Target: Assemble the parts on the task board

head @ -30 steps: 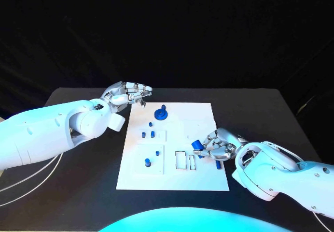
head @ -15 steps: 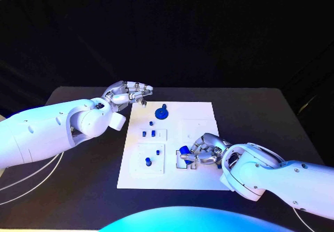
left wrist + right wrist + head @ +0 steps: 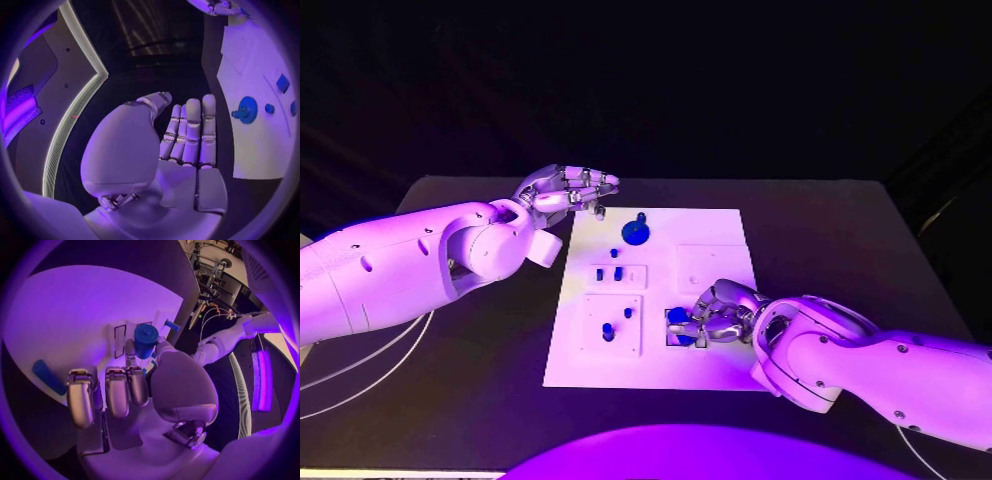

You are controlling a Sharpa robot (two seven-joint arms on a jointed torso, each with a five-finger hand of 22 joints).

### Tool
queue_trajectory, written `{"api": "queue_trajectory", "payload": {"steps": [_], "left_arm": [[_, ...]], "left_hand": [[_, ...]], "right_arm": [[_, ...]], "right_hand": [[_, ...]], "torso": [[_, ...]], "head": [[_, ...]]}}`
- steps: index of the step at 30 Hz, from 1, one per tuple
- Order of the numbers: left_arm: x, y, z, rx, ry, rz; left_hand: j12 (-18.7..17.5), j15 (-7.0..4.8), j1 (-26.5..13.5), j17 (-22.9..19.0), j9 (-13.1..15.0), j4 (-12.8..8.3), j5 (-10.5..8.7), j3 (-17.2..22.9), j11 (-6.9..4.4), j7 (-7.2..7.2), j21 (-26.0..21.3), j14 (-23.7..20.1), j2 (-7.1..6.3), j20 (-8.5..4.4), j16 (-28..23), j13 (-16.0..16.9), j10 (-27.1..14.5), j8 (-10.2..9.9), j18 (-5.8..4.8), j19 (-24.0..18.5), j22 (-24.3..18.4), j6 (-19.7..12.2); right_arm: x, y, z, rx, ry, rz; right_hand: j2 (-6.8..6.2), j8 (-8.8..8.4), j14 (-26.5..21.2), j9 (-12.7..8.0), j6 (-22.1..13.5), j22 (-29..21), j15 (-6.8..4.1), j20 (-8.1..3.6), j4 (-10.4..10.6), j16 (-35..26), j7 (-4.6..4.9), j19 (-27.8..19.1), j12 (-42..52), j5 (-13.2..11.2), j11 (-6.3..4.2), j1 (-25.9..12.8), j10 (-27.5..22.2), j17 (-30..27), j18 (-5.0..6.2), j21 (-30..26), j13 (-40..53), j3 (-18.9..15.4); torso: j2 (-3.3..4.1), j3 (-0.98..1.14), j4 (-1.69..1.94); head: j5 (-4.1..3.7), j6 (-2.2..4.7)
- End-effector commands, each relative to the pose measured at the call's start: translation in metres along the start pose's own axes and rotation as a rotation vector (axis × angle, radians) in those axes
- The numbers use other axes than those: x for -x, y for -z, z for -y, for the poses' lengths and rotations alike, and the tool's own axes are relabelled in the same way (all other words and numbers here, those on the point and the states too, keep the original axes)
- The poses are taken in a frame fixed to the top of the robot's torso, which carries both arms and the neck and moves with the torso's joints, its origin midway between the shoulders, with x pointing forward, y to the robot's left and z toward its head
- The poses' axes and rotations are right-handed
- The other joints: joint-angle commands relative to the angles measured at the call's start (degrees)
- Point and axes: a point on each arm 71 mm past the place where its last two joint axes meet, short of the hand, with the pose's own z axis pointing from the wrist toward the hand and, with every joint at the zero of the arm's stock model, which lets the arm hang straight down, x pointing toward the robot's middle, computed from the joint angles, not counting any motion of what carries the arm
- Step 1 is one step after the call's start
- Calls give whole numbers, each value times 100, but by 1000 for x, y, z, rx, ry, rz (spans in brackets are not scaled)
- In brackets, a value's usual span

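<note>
Right hand [image 3: 715, 316] over board [image 3: 711, 235] near edge, grasping blue cylinder [image 3: 145, 340] at slots [image 3: 120, 340]. Left hand [image 3: 565, 190] off board's far corner, fingers straight, together, nothing held. Blue gear [image 3: 635, 235] on board.

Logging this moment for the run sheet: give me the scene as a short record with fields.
left hand: open, holds nothing, at the task board's far left corner
right hand: holds a blue cylinder over the slotted block near the board's near right part
task board: white plate on the black table
blue gear: seated at the far end of the board
loose part: blue bar lying on the board beside the right hand
</note>
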Motion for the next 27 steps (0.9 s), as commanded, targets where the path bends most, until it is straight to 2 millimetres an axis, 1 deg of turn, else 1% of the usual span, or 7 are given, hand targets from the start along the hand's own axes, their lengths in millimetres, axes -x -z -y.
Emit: {"api": "queue_trajectory", "payload": {"steps": [1, 5, 6, 10, 13, 19, 27], "left_arm": [[-3, 0, 0, -2, 13, -22], [-2, 0, 0, -2, 13, -22], [-2, 0, 0, -1, 13, -22], [-2, 0, 0, 0, 13, -21], [-2, 0, 0, 0, 13, -21], [-2, 0, 0, 2, 13, -20], [-1, 1, 0, 4, 12, -18]], "left_hand": [[31, -9, -59, -8, 6, 35, 6, -14, 4, 0, -20, -5, 18, 8, -12, -6, -32, 26, 36, 11, -7, -13], [32, -8, -63, -8, 7, 38, 5, -14, 5, 0, -23, -6, 20, 9, -11, -7, -35, 28, 35, 11, -9, -14], [32, -8, -63, -8, 7, 38, 5, -14, 5, 0, -23, -6, 20, 9, -11, -7, -35, 28, 35, 11, -9, -14], [32, -8, -63, -8, 7, 38, 5, -14, 5, 0, -23, -6, 20, 9, -11, -7, -35, 28, 35, 11, -9, -14], [32, -8, -63, -8, 7, 38, 5, -14, 5, 0, -23, -6, 20, 9, -11, -7, -35, 28, 35, 11, -9, -14], [32, -7, -67, -8, 7, 41, 5, -15, 6, 2, -26, -7, 22, 9, -10, -9, -39, 29, 35, 12, -11, -16], [33, -6, -71, -8, 6, 43, 5, -16, 7, 3, -29, -9, 24, 10, -10, -10, -42, 29, 35, 12, -13, -19]], "right_arm": [[-3, -2, 2, -16, 21, -17], [-4, -3, 2, -19, 24, -15], [-4, -3, 2, -20, 26, -15], [-4, -5, 3, -27, 41, -13], [-4, -5, 4, -28, 58, -14], [-5, -4, 3, -20, 80, -16], [-3, 1, 1, 11, 88, 5]], "right_hand": [[43, -10, 543, -21, 156, 1510, -40, -37, 11, 39, -128, 589, -31, 14, -49, -30, 313, 1196, -81, 25, 1117, -32], [28, 11, 544, -20, 156, 1510, -41, -37, 17, 40, -129, 589, -35, 14, -51, -168, 315, 1200, -81, 25, 1120, -65], [2, 28, 544, -17, 157, 1510, -41, -38, 14, 40, -130, 589, -40, 11, -52, -284, 314, 1204, -81, 25, 1119, -122], [-12, 108, 540, -2, 128, 1510, -43, -39, 21, 31, -133, 589, -57, 5, -53, -808, 314, 1187, -81, 25, 1125, -544], [4, 139, 538, 1, 102, 1510, -40, -36, 26, 26, -129, 589, -81, 6, -49, -982, 305, 1178, -81, 25, 1118, -786], [-75, 162, 535, -4, 65, 1510, -32, -30, 31, 19, -119, 589, -125, 15, -41, -1094, 285, 1166, -81, 25, 1099, -1032], [-94, 173, 536, -6, 57, 1510, -31, -28, 21, 19, -118, 589, -124, 21, -39, -1042, 287, 1169, -81, 25, 1103, -1069]], "torso": [[1, 2, 1], [2, 1, 2], [1, 0, 2], [0, 0, 1], [-2, 0, 0], [-2, 2, -2], [1, 2, -2]], "head": [[-1, 1], [-2, 3], [-3, 2], [-2, 4], [2, 9], [-4, 17], [4, 17]]}}
